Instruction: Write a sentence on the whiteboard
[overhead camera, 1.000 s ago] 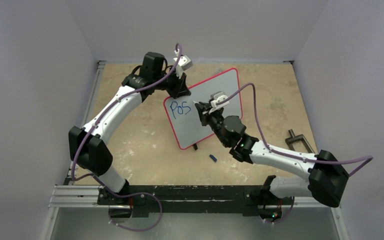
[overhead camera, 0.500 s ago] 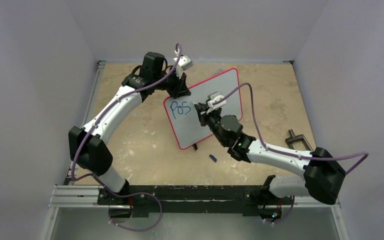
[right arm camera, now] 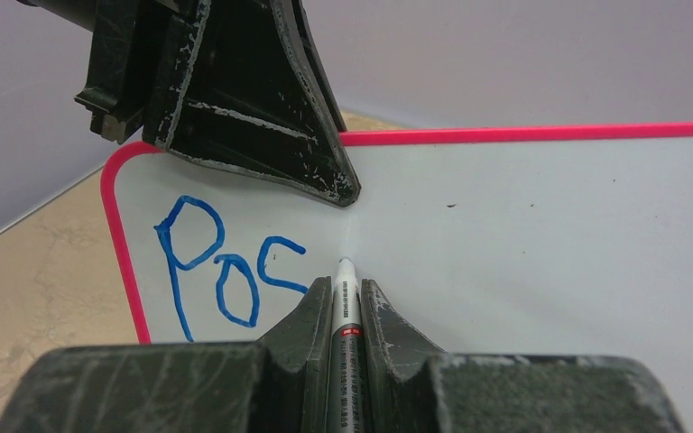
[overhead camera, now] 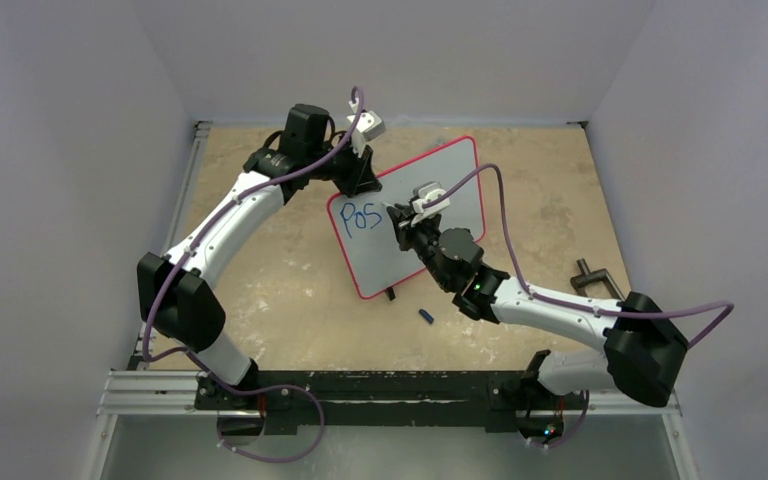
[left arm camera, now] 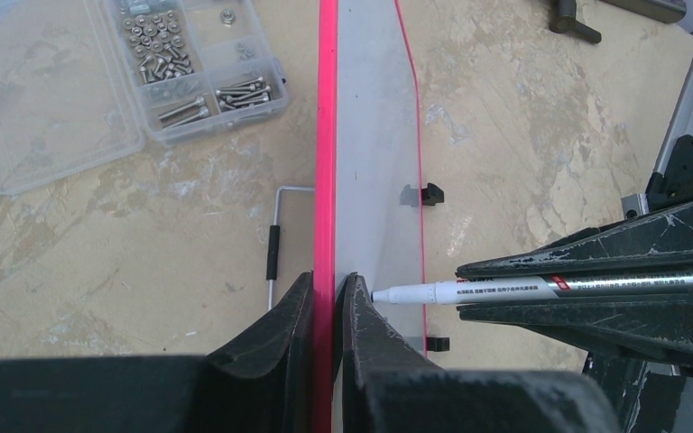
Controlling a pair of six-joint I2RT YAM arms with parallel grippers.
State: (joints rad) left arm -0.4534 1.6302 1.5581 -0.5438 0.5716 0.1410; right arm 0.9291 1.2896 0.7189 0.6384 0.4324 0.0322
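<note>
The whiteboard (overhead camera: 438, 190), glossy white with a thin red frame, stands upright near the table's middle with blue letters "Pos" (overhead camera: 363, 216) at its left end. It also shows in the right wrist view (right arm camera: 523, 234) and edge-on in the left wrist view (left arm camera: 327, 135). My left gripper (overhead camera: 360, 180) (left arm camera: 327, 298) is shut on the board's top edge. My right gripper (overhead camera: 400, 222) (right arm camera: 345, 293) is shut on a white marker (right arm camera: 343, 298) (left arm camera: 469, 290), whose tip is at the board's surface just right of the "s".
A blue marker cap (overhead camera: 425, 316) lies on the table in front of the board. A black clamp (overhead camera: 598, 282) sits at the right. Behind the board are a clear screw box (left arm camera: 126, 72) and the board's wire stand leg.
My right gripper and marker have shifted slightly left along the board. The board, the letters and my left arm look the same.
</note>
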